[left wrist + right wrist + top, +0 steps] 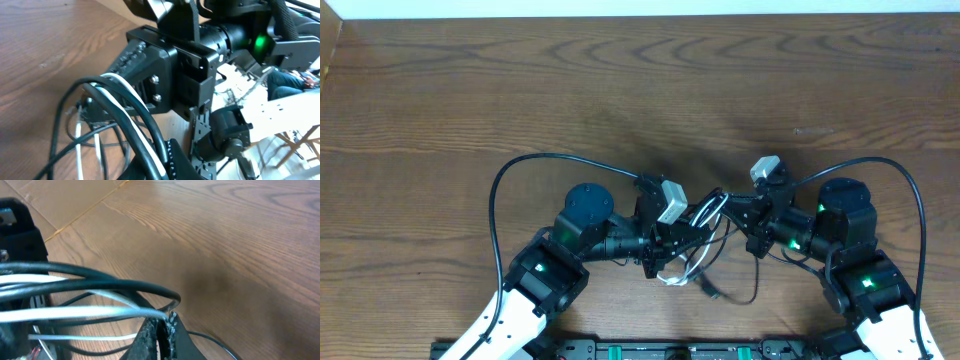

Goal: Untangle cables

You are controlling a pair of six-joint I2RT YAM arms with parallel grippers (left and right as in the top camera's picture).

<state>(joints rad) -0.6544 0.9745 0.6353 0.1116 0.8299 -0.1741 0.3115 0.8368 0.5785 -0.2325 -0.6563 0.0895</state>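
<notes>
Left pincer [668, 250] and right pincer [161, 326] were each clamped on the cables [100, 312], looped together between them; nothing looked separated yet.

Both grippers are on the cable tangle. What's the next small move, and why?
Probably ease the right gripper slowly away from the left gripper. Both look shut on the thin black and white cables, close together, with slack loops bunched between them; parting should open the tangle.

We've got a dark brown wood-grain table [620, 80]. Loose loops of the thin black and white cords [708, 287] hang in the air above it near the front edge, mid-width.
</notes>
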